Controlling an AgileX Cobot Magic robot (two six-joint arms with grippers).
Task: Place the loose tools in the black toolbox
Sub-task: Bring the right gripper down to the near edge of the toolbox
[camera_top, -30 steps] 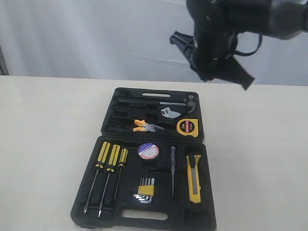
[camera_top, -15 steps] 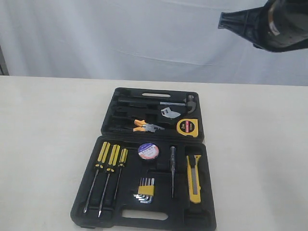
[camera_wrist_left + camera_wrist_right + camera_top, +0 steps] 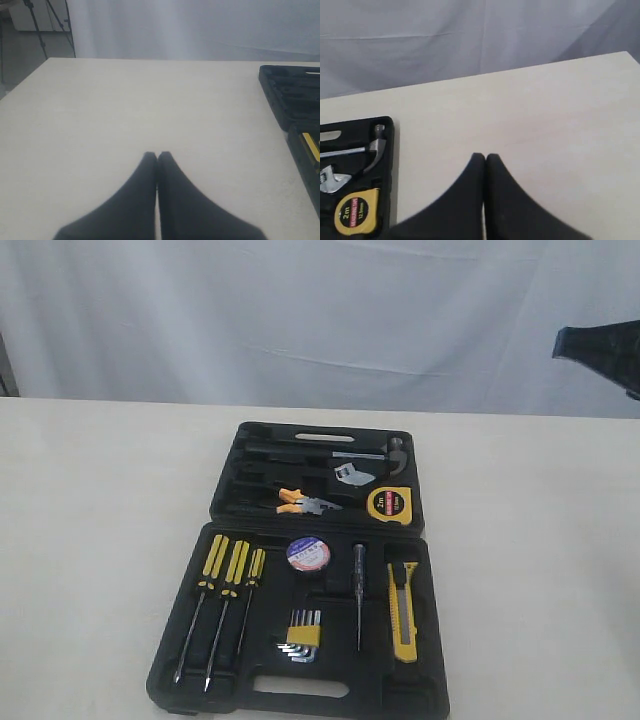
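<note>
We see a pale table (image 3: 100, 540) with the black toolbox (image 3: 432, 680) lying open flat on it, its two hinged halves one behind the other in the exterior view. A dark part of the right arm (image 3: 605, 355) shows at the right edge of that view, high above the table and well apart from the case.

The right gripper (image 3: 485, 157) has its fingers pressed together with nothing between them. It hangs high over bare table, well to the right of the case. The left gripper (image 3: 157, 155) also has its fingers closed against each other, empty, over bare table with the case's edge off to one side.

All four task tools lie inside the case. The long yellow-and-black utility knife (image 3: 402, 612) sits in the recess at the right of the near half. The orange-and-black-handled pliers (image 3: 305, 503) lie in the far half, near the hinge. The round yellow tape measure (image 3: 388, 503) sits at that half's right, below the hammer (image 3: 365, 453). The black tape roll (image 3: 308, 553) rests in the near half, just past the hinge, between the three yellow-handled screwdrivers (image 3: 225, 590) and the knife, with the hex key set (image 3: 302, 635) nearer the handle slot.
</note>
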